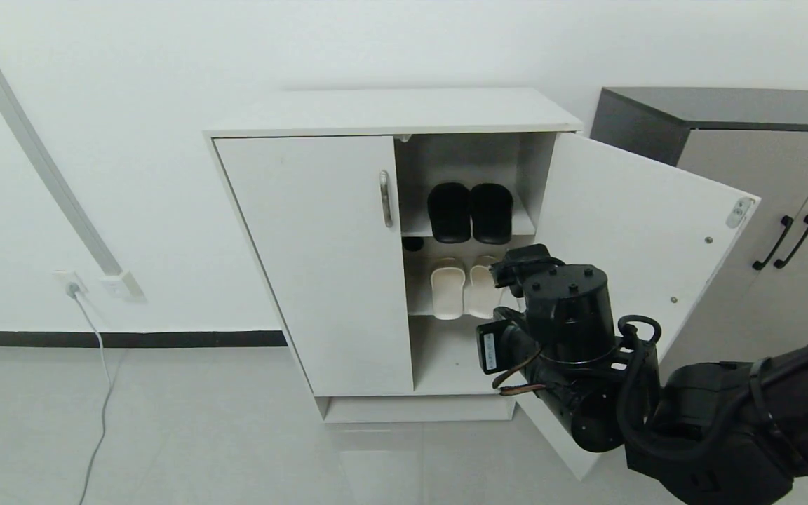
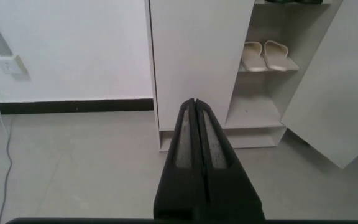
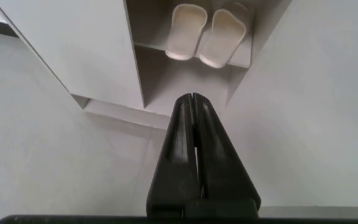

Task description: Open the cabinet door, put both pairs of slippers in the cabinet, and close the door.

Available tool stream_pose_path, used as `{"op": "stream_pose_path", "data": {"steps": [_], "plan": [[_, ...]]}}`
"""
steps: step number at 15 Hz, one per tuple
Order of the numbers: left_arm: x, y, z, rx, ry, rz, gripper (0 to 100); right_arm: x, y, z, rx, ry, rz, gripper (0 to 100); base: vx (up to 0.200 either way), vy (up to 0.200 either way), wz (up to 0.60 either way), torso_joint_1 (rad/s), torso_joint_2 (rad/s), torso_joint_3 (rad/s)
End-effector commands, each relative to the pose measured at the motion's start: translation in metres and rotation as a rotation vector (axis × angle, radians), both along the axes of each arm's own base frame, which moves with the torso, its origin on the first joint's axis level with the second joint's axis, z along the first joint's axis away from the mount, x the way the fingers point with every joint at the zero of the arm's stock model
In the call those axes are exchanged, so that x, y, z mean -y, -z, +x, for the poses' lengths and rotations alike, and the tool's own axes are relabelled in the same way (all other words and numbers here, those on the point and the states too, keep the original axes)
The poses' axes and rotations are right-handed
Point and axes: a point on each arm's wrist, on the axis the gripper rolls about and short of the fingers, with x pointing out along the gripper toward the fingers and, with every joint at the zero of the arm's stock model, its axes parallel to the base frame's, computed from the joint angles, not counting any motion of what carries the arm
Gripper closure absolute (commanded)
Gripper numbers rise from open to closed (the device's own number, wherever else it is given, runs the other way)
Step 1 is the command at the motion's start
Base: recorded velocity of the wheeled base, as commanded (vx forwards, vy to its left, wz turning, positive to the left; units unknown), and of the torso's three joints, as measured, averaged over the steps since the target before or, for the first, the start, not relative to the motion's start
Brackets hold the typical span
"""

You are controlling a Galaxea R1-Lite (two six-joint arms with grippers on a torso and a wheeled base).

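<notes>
My right end effector (image 3: 193, 98) is pressed fully closed with nothing in it, pointing into the exposed side of the cabinet (image 1: 390, 112), just beside the swung-out door (image 1: 628, 231). My left end effector (image 2: 194, 102) is clamped together too, empty, hanging over the floor (image 2: 73, 162) well back from the cabinet. The black slippers (image 1: 470, 212) sit side by side on the top shelf, the white slippers (image 1: 463, 287) on the shelf below. The other door (image 1: 320, 259) is closed.
</notes>
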Motion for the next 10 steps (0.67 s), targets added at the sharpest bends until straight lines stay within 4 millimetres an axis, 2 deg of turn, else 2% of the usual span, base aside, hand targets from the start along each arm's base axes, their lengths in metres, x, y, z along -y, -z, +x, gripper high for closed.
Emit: {"op": "stream_pose_path", "data": {"steps": [1,10], "plan": [[0.0,0.0,0.0001,-0.001,0.001,-0.001,100,0.0002,0.0008,-0.0004,-0.002,-0.001,-0.002,100,0.0,0.0,0.0,0.115,-0.45,-0.344],[0.0,0.0,0.0001,-0.001,-0.001,-0.001,100,-0.0003,0.0028,-0.0001,-0.005,-0.001,-0.01,100,0.0,0.0,0.0,0.159,-0.48,-0.324]]}}
